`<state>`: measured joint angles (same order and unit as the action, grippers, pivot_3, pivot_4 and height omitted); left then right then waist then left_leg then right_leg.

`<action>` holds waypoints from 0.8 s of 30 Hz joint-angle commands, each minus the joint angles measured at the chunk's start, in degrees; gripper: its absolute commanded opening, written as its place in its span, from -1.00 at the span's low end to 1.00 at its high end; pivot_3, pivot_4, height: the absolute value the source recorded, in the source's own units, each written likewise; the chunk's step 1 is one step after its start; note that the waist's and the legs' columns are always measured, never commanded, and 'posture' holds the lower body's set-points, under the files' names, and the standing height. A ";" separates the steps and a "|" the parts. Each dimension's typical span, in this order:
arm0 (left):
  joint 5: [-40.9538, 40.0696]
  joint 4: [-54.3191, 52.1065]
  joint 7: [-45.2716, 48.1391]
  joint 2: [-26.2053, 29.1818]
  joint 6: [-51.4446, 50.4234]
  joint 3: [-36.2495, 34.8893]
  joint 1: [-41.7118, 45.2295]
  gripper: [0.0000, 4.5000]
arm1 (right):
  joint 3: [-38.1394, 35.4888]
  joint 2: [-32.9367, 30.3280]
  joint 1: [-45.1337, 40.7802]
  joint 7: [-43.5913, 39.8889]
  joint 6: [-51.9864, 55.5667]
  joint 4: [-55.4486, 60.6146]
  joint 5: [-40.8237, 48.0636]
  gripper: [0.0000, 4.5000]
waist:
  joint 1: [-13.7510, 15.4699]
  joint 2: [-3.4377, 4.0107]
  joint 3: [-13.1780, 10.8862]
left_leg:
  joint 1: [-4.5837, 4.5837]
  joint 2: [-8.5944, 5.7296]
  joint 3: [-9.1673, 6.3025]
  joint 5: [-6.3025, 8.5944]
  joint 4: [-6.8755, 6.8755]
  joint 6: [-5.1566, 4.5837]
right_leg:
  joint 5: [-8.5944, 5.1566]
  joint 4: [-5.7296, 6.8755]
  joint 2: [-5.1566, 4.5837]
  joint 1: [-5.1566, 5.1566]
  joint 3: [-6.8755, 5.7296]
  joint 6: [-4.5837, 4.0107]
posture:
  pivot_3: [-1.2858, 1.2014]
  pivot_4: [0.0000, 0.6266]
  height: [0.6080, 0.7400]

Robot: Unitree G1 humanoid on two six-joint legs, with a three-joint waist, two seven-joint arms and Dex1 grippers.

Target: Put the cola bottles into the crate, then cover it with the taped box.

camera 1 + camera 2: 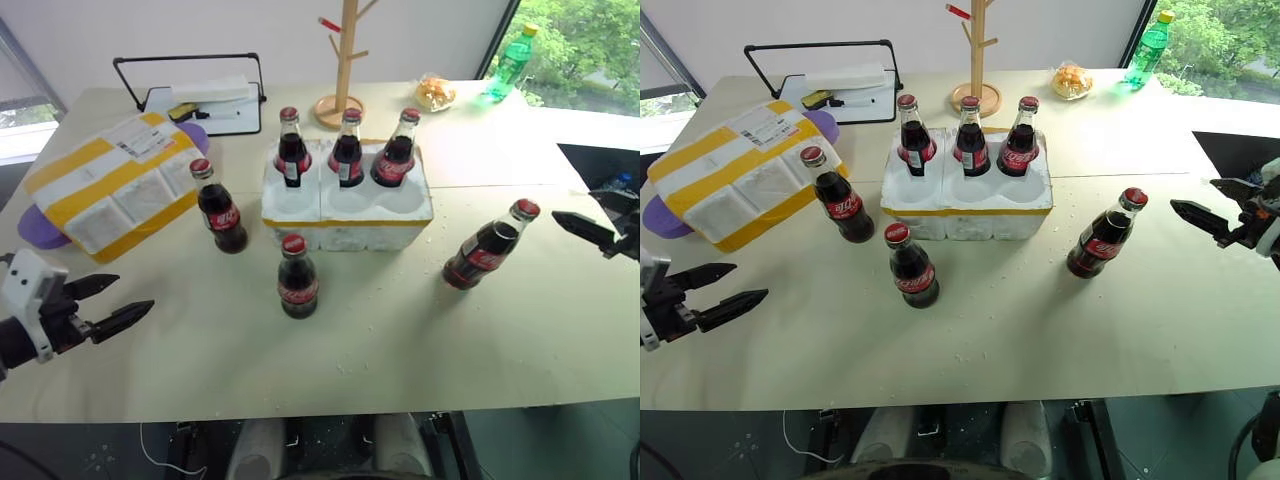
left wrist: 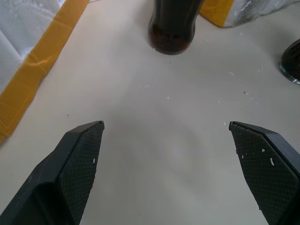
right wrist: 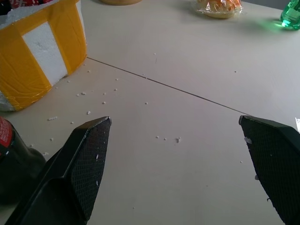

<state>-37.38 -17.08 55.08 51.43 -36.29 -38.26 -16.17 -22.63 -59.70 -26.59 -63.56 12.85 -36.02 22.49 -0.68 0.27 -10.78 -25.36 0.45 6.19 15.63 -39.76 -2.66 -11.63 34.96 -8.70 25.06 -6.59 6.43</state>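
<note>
Grippers: left gripper (image 1: 113,303) and right gripper (image 1: 1192,212) both spread wide, empty, flanking the beige table (image 1: 400,340), staged for pickups | white styrofoam crate (image 1: 345,215): back three wells hold small red-capped glass cola bottles (image 1: 347,150), front three free | three bottles loose: two upright before it, one upright on its right | yellow-taped white foam box (image 1: 115,185) waits at its left.

Bright, even daylight pours in from the window (image 1: 585,45) at the far right. Soft, faint shadows sit under the bottles on the pale worktop (image 1: 400,330); everything reads sharp.
</note>
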 commanded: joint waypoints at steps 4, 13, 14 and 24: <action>-1.35 -1.34 0.25 0.11 -0.54 -2.97 -0.18 0.98 | -0.95 -0.77 -1.39 -0.52 -2.06 -1.84 -0.07 1.00 | -0.04 0.00 0.00 | 0.00 0.00 0.02 -0.02 0.00 -0.03 | 0.00 0.00 0.01 0.00 0.00 0.00 | 0.03 -0.52 1.00; -2.27 -3.21 -0.81 -1.21 -2.34 -3.33 -1.51 0.98 | -0.83 -0.70 -0.90 -1.80 -2.33 -2.31 -0.02 1.00 | -0.09 0.01 0.01 | 0.00 0.01 0.03 -0.04 0.00 -0.04 | 0.00 0.02 0.01 0.00 0.01 0.00 | 0.03 -0.52 1.00; -2.29 -3.55 -0.85 -1.40 -2.37 -3.38 -1.76 0.98 | -0.81 -0.68 -0.86 -1.90 -2.32 -2.33 -0.04 1.00 | -0.06 0.01 0.01 | 0.00 0.01 0.03 -0.04 0.00 -0.05 | 0.00 0.02 0.01 -0.01 0.01 0.01 | 0.03 -0.52 1.00; -4.02 -3.61 -1.26 -1.69 -3.84 -3.56 -1.32 0.98 | -0.84 -1.01 -1.92 -2.42 -1.28 -3.08 0.04 1.00 | -0.05 0.01 0.01 | 0.01 0.01 0.03 -0.04 0.00 -0.05 | 0.00 0.02 0.01 -0.01 0.01 0.00 | 0.03 -0.52 1.00</action>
<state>-40.41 -19.35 54.05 49.58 -39.86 -39.46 -17.67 -22.41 -59.69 -27.17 -66.09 12.12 -39.33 22.14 -0.72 0.28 -10.77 -25.35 0.45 6.22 15.59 -39.76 -2.70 -11.62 34.98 -8.69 25.05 -6.58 6.44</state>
